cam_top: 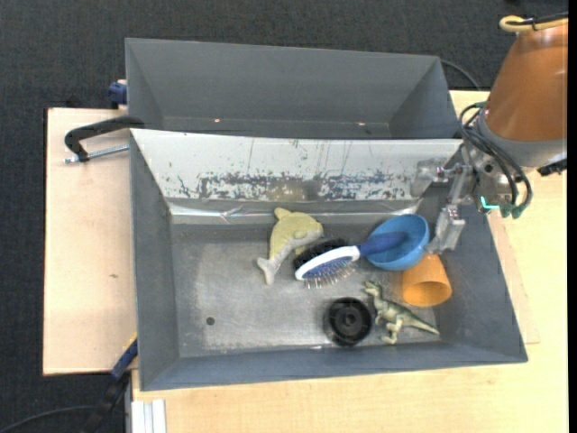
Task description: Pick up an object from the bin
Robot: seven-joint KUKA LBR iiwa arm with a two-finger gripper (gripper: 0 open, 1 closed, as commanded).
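Clearly gripper [448,216] was seen by bin's [149,269] right wall.
Blue bowl [397,240] was found just left; jaw state couldn't be told.

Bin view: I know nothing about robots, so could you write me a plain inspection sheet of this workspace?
surface: grey metal bin, far wall scratched
job's things: blue bowl and orange cup, at the right, nearest the tool
clutter: pale dolphin toy, blue and white hairbrush, black round part and olive toy dinosaur, loose in the bin's middle and front
grippers: tool hangs at the blue bowl's right rim
cables: dark loops at the wrist of the arm
surroundings: dark floor around the bin
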